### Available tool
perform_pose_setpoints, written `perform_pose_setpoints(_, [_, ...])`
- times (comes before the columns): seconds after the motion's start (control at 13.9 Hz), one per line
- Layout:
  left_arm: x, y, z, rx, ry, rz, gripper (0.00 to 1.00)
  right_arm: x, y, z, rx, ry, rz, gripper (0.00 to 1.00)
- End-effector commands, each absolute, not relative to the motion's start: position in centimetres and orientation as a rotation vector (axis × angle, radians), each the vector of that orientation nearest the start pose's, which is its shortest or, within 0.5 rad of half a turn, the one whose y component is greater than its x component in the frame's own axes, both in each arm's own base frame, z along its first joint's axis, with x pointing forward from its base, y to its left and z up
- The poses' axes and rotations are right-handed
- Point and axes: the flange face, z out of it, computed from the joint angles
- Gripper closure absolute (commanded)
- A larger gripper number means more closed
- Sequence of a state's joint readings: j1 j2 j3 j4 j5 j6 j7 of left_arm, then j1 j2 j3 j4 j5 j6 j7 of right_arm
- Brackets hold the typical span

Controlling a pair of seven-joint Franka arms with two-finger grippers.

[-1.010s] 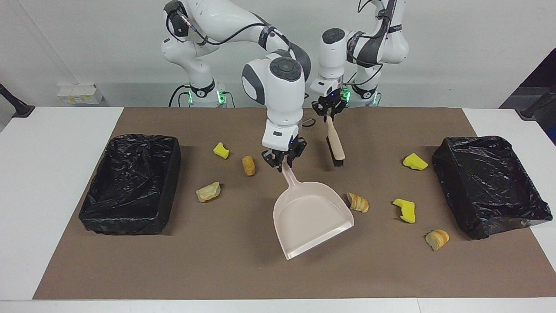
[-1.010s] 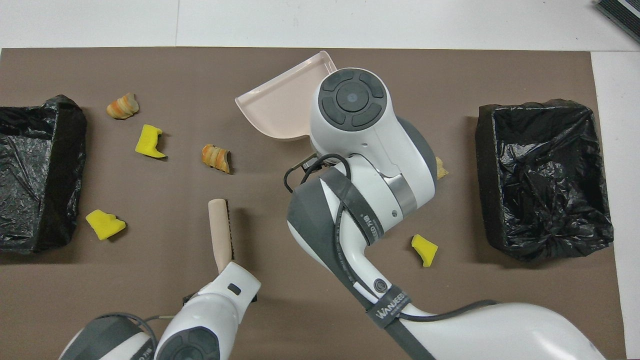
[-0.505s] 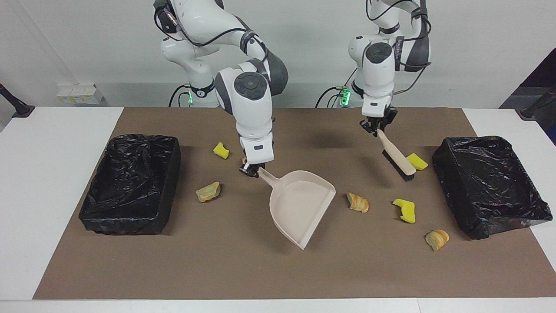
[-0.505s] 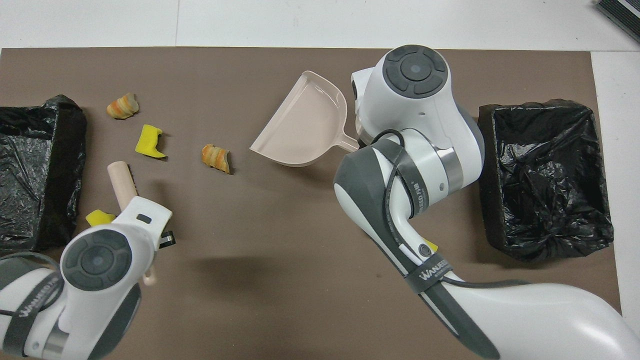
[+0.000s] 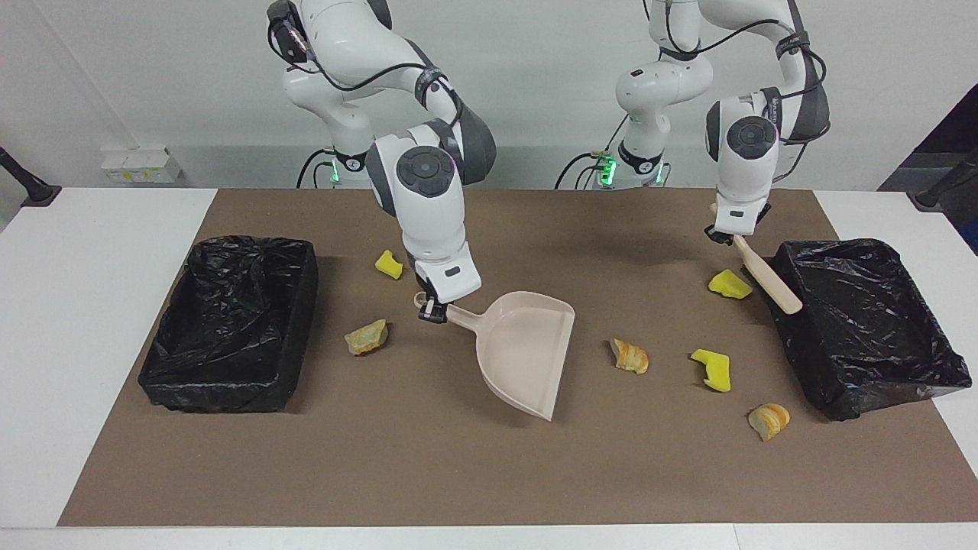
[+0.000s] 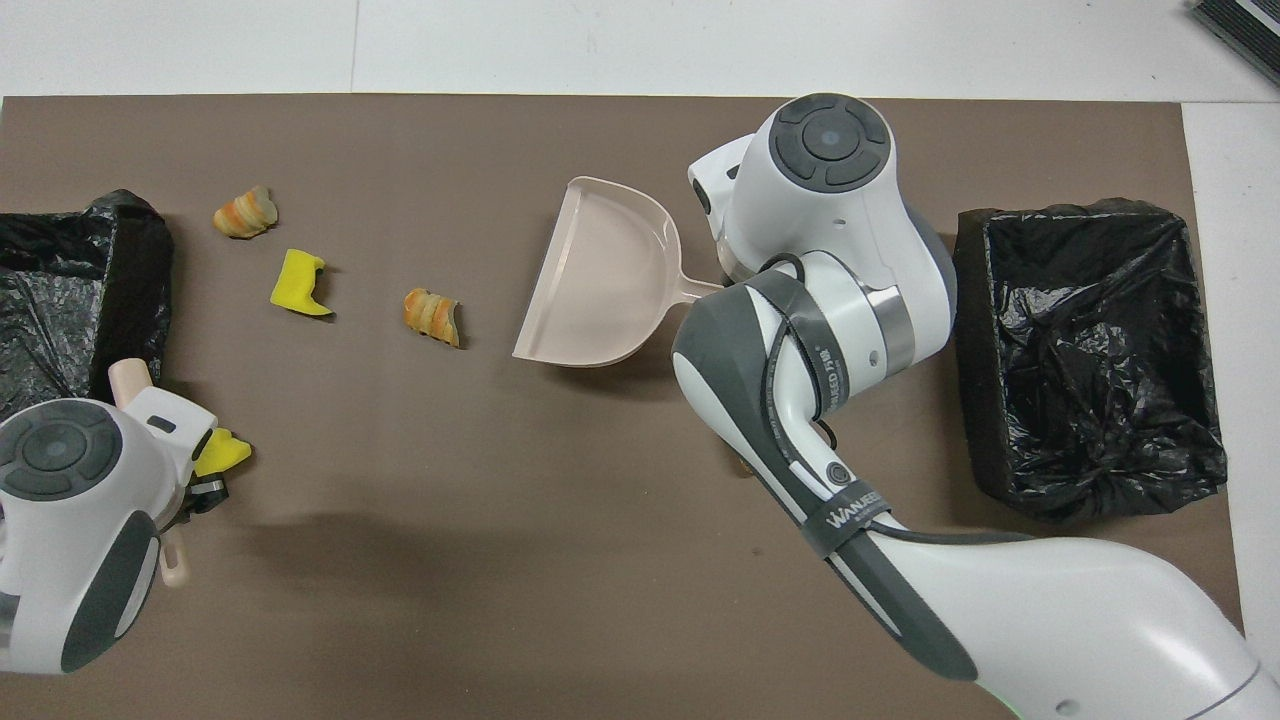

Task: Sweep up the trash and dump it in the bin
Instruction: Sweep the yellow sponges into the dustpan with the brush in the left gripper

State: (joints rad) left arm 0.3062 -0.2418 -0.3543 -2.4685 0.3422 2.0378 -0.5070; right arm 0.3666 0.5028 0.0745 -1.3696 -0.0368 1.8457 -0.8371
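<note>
— Your right gripper [image 5: 432, 309] is squeezed tight on the handle of the beige dustpan [image 5: 526, 351]. Do you see it, near the middle of the brown mat [image 5: 489, 473]?

— Yes. Where is your left gripper [image 5: 723, 235]?

— Up in the air, over the mat's edge at the left arm's end. It is clamped on the handle of the beige brush [image 5: 768, 281]. The brush slants down over the rim of the black-lined bin [image 5: 863, 328] at that end.

— And your trash?

— It all lies on the mat. One yellow sponge chunk [image 5: 729, 284] sits just beside the brush. Another yellow sponge piece [image 5: 712, 369] and an orange bread lump [image 5: 769, 420] lie near that same bin, closer to the mat's edge away from the robots. One bread lump [image 5: 629, 356] lies just beside the dustpan's open mouth.

— What about the right arm's end?

— You have a small yellow sponge bit [image 5: 389, 264] and a tan lump [image 5: 367, 337] between the dustpan handle and the second black-lined bin [image 5: 229, 321].
</note>
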Motion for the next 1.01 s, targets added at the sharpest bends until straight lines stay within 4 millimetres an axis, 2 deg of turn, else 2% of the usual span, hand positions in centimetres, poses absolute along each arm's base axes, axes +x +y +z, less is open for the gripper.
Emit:
perform_pose_setpoints(0.0, [42.4, -0.9, 35.0, -2.709, -0.329, 0.111, 1.00, 64.0, 29.7, 42.2, -2.436, -1.998, 0.013, 1.00])
perform_pose_setpoints(0.29, [45.7, -2.8, 35.0, -2.866, -0.305, 0.071, 1.00, 64.3, 29.5, 41.6, -2.376, -2.084, 0.005, 1.00])
perform_pose_setpoints(0.43, [48.4, -3.9, 35.0, -2.931, -0.276, 0.046, 1.00, 64.7, 29.1, 41.3, -2.357, -2.107, -0.007, 1.00])
perform_pose_setpoints(0.58, [51.8, -4.8, 34.5, -2.987, -0.268, -0.001, 1.00, 64.8, 29.5, 39.3, -2.343, -2.122, 0.036, 1.00])
perform_pose_setpoints(0.65, [53.0, -4.9, 35.0, -3.001, -0.257, -0.030, 1.00, 64.8, 29.9, 38.4, -2.336, -2.128, 0.050, 1.00])
perform_pose_setpoints(0.79, [55.4, -4.9, 35.7, -3.060, -0.158, -0.053, 1.00, 65.3, 30.6, 37.9, -2.344, -2.134, -0.028, 1.00])
perform_pose_setpoints(0.94, [55.7, -4.9, 35.8, -3.093, 0.075, -0.056, 1.00, 64.6, 32.7, 37.5, -2.322, -2.160, -0.059, 1.00])
